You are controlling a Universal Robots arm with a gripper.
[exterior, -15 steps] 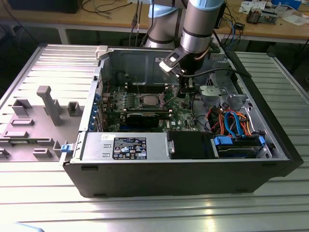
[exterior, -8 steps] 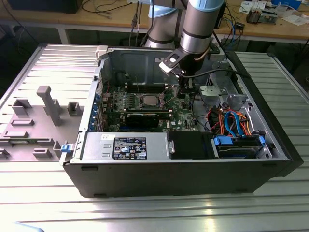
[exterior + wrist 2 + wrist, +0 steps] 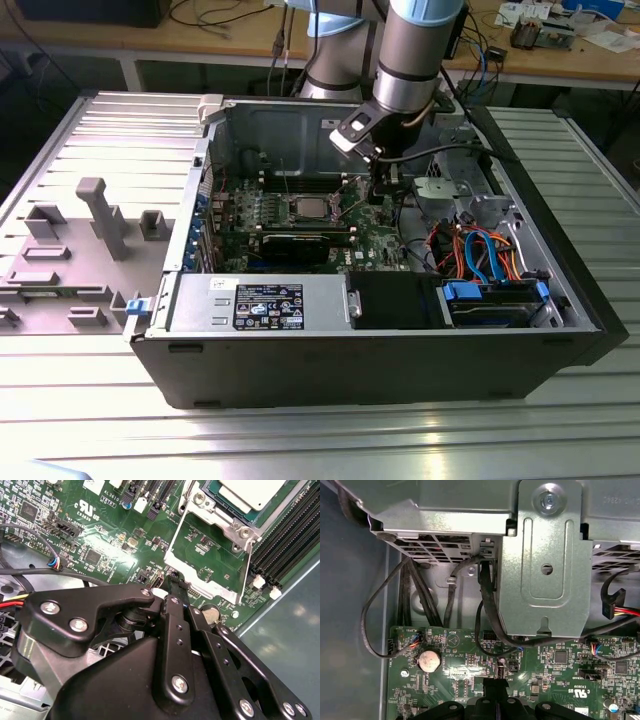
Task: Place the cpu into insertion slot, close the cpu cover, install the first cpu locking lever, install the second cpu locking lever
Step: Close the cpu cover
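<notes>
The cpu [image 3: 250, 492] lies silver side up in the insertion slot [image 3: 239, 529] on the green motherboard; the exterior view shows the cpu [image 3: 310, 208] in the middle of the open computer case. The cpu cover [image 3: 200, 577] is swung open, and through its square window I see bare board. A thin wire locking lever [image 3: 246, 565] runs along the cover's side. My gripper [image 3: 172, 582] hangs just off the cover's free edge with its black fingers together and nothing between them. It is also visible low over the board in the first wrist view [image 3: 497, 684] and to the exterior view's right of the cpu [image 3: 383, 190].
Long black memory slots [image 3: 290, 535] flank the socket. A grey drive cage [image 3: 545, 555] and black cables [image 3: 485, 605] stand close beside the gripper, with a coin battery [image 3: 429, 660] on the board. The graphics card [image 3: 300, 245] and power supply [image 3: 260, 300] sit nearer the front.
</notes>
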